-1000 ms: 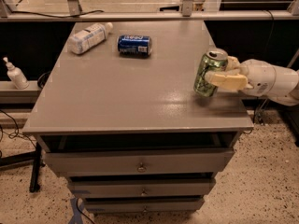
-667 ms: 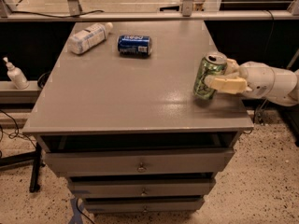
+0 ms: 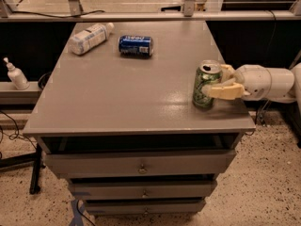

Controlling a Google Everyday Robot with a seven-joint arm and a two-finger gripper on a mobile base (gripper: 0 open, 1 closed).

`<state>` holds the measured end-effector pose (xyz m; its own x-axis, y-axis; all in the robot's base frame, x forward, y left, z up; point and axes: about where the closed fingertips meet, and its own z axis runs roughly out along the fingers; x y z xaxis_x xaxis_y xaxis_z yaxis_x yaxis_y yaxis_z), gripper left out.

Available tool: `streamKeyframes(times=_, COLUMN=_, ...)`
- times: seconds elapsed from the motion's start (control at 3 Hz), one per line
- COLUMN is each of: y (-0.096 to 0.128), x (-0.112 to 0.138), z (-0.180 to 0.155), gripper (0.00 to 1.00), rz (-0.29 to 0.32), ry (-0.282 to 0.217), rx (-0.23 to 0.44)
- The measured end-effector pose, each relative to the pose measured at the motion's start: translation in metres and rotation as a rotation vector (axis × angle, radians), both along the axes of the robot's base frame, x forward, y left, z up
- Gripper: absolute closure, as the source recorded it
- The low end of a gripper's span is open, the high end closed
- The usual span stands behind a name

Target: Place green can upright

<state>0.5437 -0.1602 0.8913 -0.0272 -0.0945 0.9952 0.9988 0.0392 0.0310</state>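
We see the green can (image 3: 206, 84) standing upright on its base on the counter (image 3: 117, 98), close to the right edge and not far from the near edge. Its silver top, with the opening, faces up, and dark markings run across its light-green side.

The claw (image 3: 214, 81) reaches in from the right and is closed on the green can. One cream finger lies across the can's near side and the other sits behind it toward the far side, so the can is held between them. Behind the claw, the white arm (image 3: 265, 83) runs out past the right edge of the counter.

Well apart from the green can, toward the far side of the counter, a dark-blue can (image 3: 135, 45) lies on its side. Just left of it, a plastic bottle (image 3: 89, 37) with a white label also lies on its side, its cap pointing to the far right.

The counter is a grey cabinet with a stack of drawers (image 3: 141, 164) below its top. To the left, on a low ledge, a small white pump bottle (image 3: 14, 74) stands upright. Dark cables (image 3: 9, 131) hang down over the speckled floor (image 3: 273, 173) beneath that ledge.
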Motion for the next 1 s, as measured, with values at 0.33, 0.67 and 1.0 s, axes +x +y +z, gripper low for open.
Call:
streamKeyframes(times=0.33, y=0.0031, x=-0.0001, z=-0.0055, gripper=0.8, rz=0.016, ry=0.024, rx=-0.022)
streamKeyframes(times=0.67, y=0.0041, x=-0.0002, z=-0.0076, gripper=0.59, rz=0.019, ry=0.038, rx=-0.03)
streamKeyframes(times=1.0, y=0.0027, x=-0.0019, z=-0.0096, gripper=0.34, rz=0.016, ry=0.051, rx=-0.035)
